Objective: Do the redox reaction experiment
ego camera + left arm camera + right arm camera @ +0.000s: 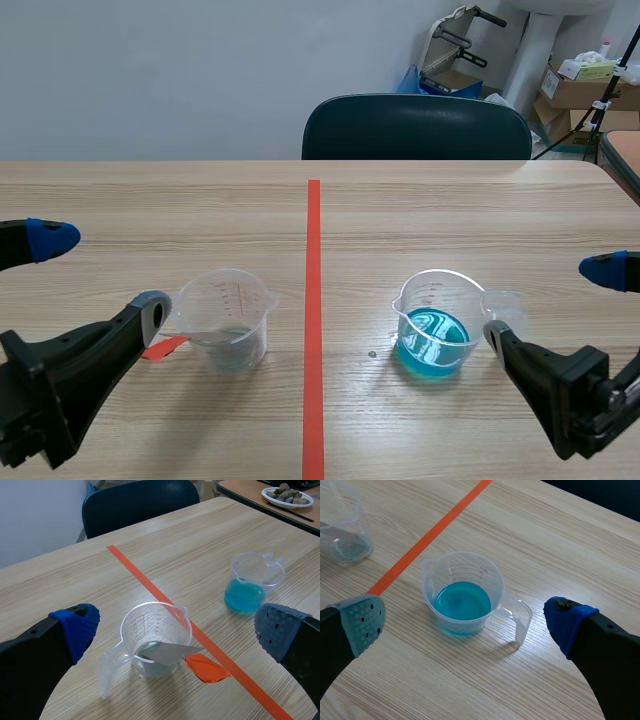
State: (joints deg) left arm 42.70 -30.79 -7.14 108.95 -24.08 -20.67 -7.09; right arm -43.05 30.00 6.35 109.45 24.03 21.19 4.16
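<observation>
Right of the tape line (313, 300), we note the blue-liquid cup (434, 325) just ahead of the wide-open right gripper (551, 302), handle toward it; left gripper (102, 275), likewise open, faces the strip cup (226, 320).

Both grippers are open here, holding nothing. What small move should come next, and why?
Probably the right gripper should ease forward and shut on the handle of the measuring cup of blue liquid. Its fingers stand open on either side of that cup, and the metal strip already rests in the other measuring cup, ready for pouring.
</observation>
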